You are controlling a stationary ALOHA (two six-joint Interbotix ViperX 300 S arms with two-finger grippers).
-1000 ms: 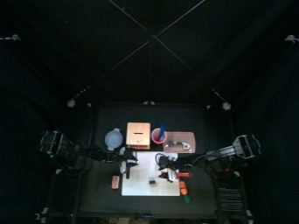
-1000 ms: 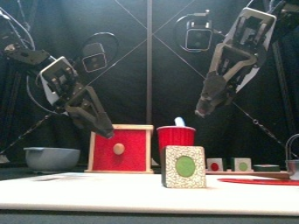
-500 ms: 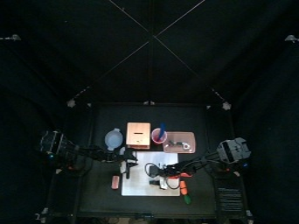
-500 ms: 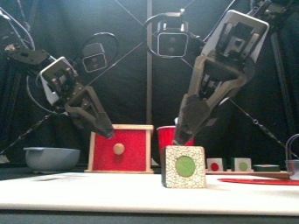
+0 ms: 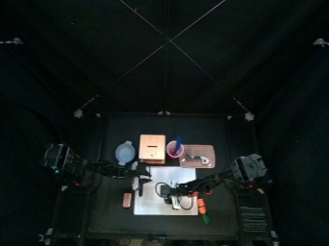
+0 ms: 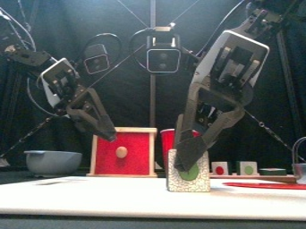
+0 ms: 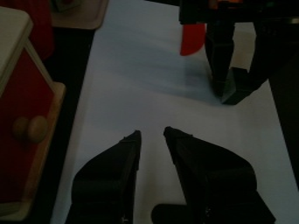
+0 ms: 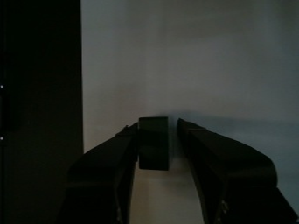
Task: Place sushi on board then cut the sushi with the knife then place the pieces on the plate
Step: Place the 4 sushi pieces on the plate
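One sushi piece (image 6: 188,172), speckled white with a green centre, stands upright on the white board (image 5: 154,203). My right gripper (image 6: 189,158) has come down over it and is open, one jaw on each side. In the right wrist view the piece looks like a dark block (image 8: 153,143) between the jaws of that gripper (image 8: 158,128), close to one jaw and a little apart from the other. My left gripper (image 6: 103,128) hangs above the board's left part, its jaws a narrow gap apart and holding nothing (image 7: 151,134).
At the back stand the blue-grey bowl (image 6: 53,162), the wooden box with a red drawer front (image 6: 123,152), the red cup (image 6: 180,139) and the pink tray (image 6: 266,185). Two small toy pieces (image 6: 219,167) stand behind on the right. A red toy (image 7: 193,38) lies on the board.
My right gripper has swung left and down, from high on the right to astride the sushi piece. The left arm has stayed put.
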